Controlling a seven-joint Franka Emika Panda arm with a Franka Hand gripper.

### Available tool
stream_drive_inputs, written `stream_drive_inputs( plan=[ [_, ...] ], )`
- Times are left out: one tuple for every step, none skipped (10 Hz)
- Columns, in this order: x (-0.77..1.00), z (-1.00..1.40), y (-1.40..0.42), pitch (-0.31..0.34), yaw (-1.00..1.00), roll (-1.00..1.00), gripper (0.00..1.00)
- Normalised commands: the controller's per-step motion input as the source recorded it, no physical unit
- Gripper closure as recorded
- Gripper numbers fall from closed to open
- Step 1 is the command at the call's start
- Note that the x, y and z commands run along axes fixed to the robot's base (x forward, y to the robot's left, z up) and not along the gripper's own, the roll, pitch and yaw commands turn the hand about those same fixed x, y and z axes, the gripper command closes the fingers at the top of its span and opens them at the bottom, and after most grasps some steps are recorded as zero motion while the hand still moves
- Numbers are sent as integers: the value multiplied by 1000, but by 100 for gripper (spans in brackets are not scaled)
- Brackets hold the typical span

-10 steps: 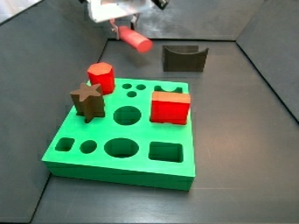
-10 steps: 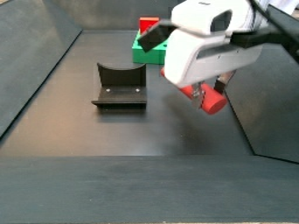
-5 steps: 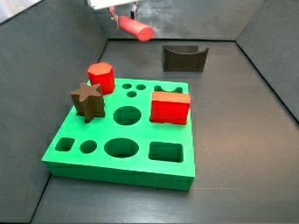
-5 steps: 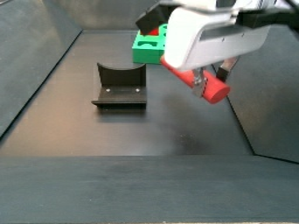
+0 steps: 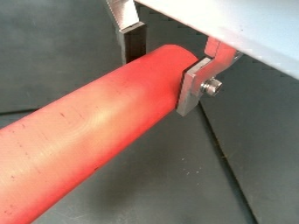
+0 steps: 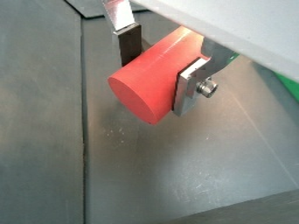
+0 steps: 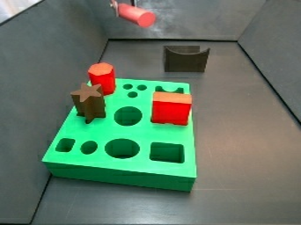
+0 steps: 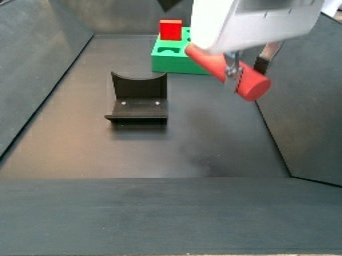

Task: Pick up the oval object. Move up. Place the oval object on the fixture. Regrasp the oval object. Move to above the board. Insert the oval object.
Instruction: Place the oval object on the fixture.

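Dark grey flooring and dull grey walls enclose the work area in both side views. At the lower left of a side view sits the board (image 7: 118,141), bright green, carrying a brown star peg (image 7: 87,100), a short red hexagonal peg (image 7: 101,77) and a red cube (image 7: 172,108). Farther right and back, the fixture (image 7: 185,58) stands on the floor, its U-notch empty. High at the upper edge hangs the oval object (image 7: 135,15), well above floor and fixture alike. In a side view the gripper (image 8: 243,70) fills the upper right, with the rod slanting down out of it. In both wrist views the fingers (image 5: 135,42) pinch the rod across its width near one end, pads flat on the curved sides. The rod looks rigid, smooth and light, so it may pivot or slip; a hold nearer the middle seems safer.
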Motion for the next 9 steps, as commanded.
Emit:
stream_drive_inputs(
  plan=[
    [-35, 797, -4, 72, 17, 132, 100],
    [-26, 599, -3, 79, 29, 138, 100],
    [-21, 518, -2, 81, 33, 137, 100],
    [-15, 353, -3, 85, 37, 124, 100],
    [-7, 182, 1, 87, 33, 110, 100],
    [1000, 179, -809, 3, -1000, -186, 100],
    [1000, 162, -805, 4, -1000, -192, 100],
    [1000, 150, -743, 28, -1000, -229, 100],
    [1000, 142, -673, 52, -1000, -264, 100]
  ],
)
